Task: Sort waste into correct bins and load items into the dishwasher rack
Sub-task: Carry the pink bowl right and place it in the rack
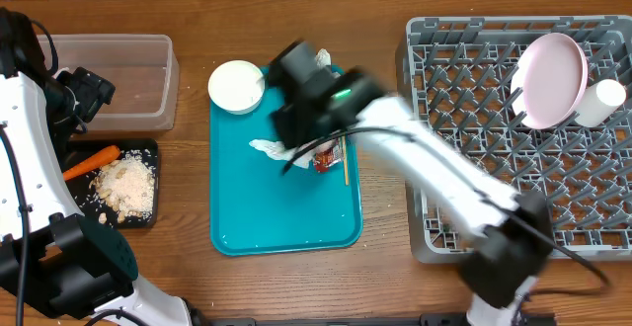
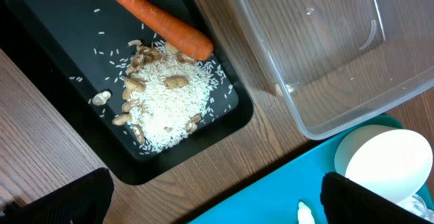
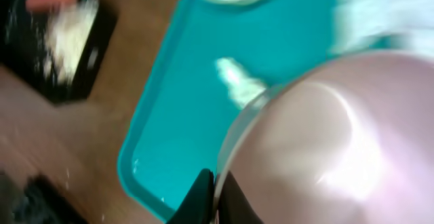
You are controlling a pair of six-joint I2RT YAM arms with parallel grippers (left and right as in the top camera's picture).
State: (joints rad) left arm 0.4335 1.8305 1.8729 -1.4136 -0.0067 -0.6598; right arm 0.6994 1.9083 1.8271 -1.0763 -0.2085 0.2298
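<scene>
My right gripper (image 3: 217, 191) is shut on the rim of a pink plate (image 3: 325, 142) and holds it above the teal tray (image 3: 183, 115). In the overhead view my right arm (image 1: 415, 148) is blurred over the tray (image 1: 237, 217) and hides the held plate. On the tray lie a white bowl (image 1: 237, 86), a crumpled tissue (image 1: 269, 149), a red wrapper (image 1: 326, 156) and a wooden stick (image 1: 346, 166). My left gripper (image 2: 217, 207) is open and empty above the table, between the black tray (image 2: 224, 108) and the teal tray.
The black tray (image 1: 148, 148) holds a carrot (image 1: 91, 160), rice and peanuts (image 1: 126, 186). A clear bin (image 1: 138, 79) stands at the back left. The grey dishwasher rack (image 1: 464, 69) on the right holds another pink plate (image 1: 551, 64) and a white cup (image 1: 602, 102).
</scene>
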